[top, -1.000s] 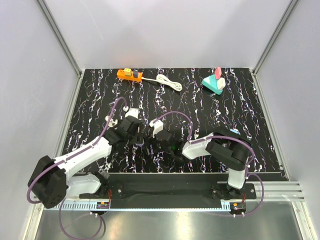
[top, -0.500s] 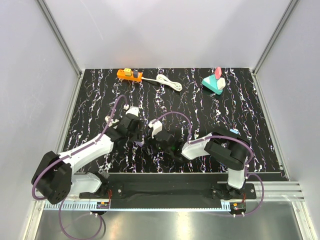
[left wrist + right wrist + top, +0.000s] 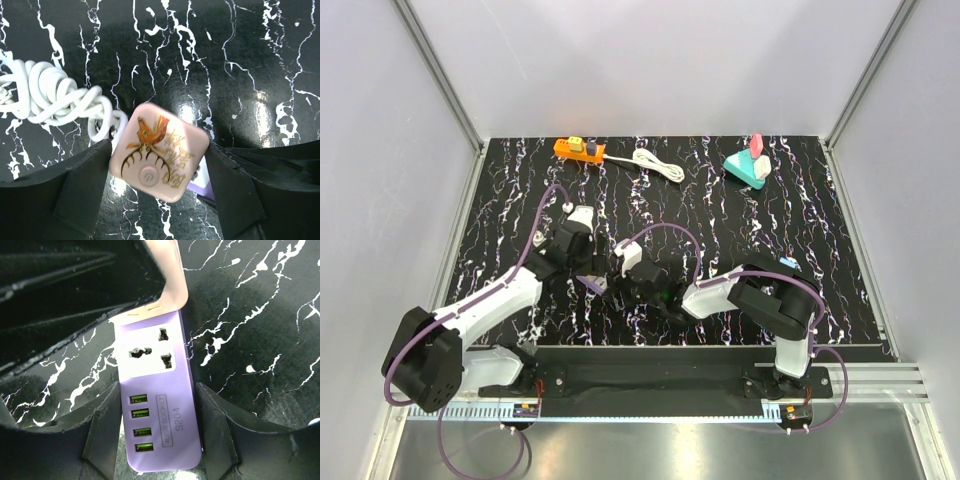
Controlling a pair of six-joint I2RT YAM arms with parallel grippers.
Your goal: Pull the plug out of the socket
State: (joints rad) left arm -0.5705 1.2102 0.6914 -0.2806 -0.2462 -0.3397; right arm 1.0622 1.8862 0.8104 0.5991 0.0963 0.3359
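L gripper (image 3: 159,167): fingers closing on pink plug (image 3: 159,152).
R gripper (image 3: 159,429): fingers clamping purple USB socket strip (image 3: 157,410).
Move: I'd pull plug straight off strip, no twist.

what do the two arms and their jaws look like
left arm: white links, black joints. right arm: the same. a purple cable loops along each. jaws are black and blocky.

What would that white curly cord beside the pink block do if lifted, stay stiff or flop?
Probably floppy: the white cord lies in loose, uneven loops. It would likely drag behind, not roll, as one end disappears behind the pink block.
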